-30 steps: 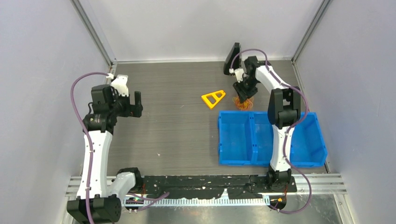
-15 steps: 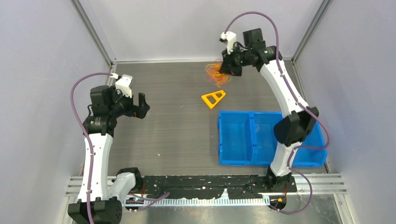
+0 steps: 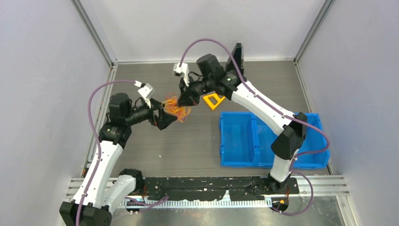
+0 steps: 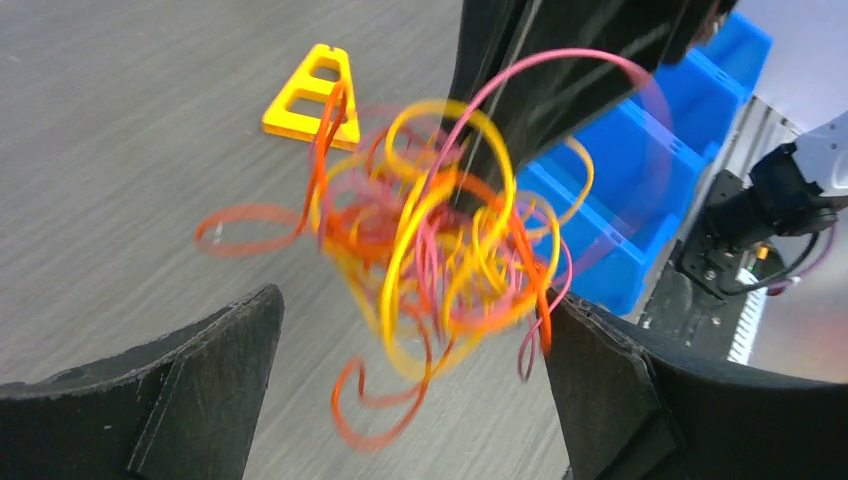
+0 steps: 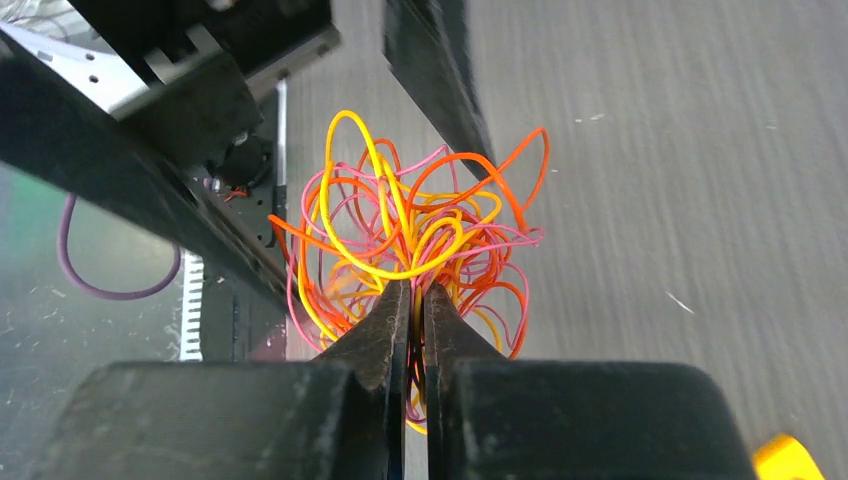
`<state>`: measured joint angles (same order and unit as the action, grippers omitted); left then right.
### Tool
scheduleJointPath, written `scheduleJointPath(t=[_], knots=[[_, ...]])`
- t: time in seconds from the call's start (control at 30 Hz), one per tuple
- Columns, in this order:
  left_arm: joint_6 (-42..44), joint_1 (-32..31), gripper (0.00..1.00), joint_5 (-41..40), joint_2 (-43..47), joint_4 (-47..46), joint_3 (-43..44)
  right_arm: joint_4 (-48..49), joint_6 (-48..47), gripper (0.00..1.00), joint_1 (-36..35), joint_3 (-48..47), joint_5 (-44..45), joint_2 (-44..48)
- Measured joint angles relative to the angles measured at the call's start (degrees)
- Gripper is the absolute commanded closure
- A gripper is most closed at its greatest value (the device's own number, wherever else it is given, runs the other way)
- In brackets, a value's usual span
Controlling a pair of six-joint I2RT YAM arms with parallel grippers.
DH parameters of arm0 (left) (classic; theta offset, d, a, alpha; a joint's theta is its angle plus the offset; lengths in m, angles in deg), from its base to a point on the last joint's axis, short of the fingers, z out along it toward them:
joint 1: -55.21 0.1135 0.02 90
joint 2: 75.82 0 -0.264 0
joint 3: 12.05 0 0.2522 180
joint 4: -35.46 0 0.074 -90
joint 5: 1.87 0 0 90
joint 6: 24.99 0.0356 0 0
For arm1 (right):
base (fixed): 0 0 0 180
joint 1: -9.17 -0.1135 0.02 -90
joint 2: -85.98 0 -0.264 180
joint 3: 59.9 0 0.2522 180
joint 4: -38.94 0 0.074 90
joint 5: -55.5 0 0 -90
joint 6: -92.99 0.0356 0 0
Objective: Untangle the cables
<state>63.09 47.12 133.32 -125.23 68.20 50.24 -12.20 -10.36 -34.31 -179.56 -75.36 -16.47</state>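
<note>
Cables hang mid-air between both grippers

Right gripper pinches the orange, yellow and pink tangle; left gripper gapes wide, fingers either side of it, above the table, near the yellow triangular frame.

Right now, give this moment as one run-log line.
right fingers: shut on tangled orange, yellow and pink cables | left fingers: open, either side of tangle
</note>
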Motion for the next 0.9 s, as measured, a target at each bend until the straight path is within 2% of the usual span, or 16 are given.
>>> scheduleJointPath(t=[0.07, 0.17, 0.2, 0.3, 0.4, 0.57, 0.7, 0.9], knots=[[-2.49, -1.49, 0.23, -0.15, -0.70, -2.86, -1.97, 0.31, 0.22, 0.89, -1.86, -0.09, -0.09, -1.40], [-5.40, -2.14, 0.92, -0.31, -1.86, -4.11, -4.31, 1.01, 0.70, 0.85, -3.80, -0.48, -0.22, -3.13], [-5.99, -2.05, 1.00, -0.59, -1.79, -4.04, -4.83, 1.36, 1.01, 0.85, -4.09, -0.48, -0.24, -3.39], [-5.40, -0.72, 1.00, -0.74, 0.00, -2.75, -5.68, 1.90, 1.44, 0.86, -3.82, -0.48, 0.24, -3.48], [-3.96, 1.09, 1.00, -0.76, 4.28, -1.36, -6.36, 3.19, 2.32, 0.92, -3.04, -0.48, -0.81, -3.43], [0.79, 8.07, 1.00, 1.46, 10.49, 2.08, -8.33, 5.62, 3.80, 0.95, -2.75, 0.76, -2.82, -3.32], [4.72, 15.12, 1.00, 1.44, 11.02, 8.52, -9.03, 5.18, 4.70, 0.95, 1.70, 2.01, -1.70, -3.13], [11.58, 19.85, 1.00, -2.56, 6.14, 17.29, -7.34, 4.92, 6.01, 0.95, 8.17, 2.03, 3.43, -1.55]])
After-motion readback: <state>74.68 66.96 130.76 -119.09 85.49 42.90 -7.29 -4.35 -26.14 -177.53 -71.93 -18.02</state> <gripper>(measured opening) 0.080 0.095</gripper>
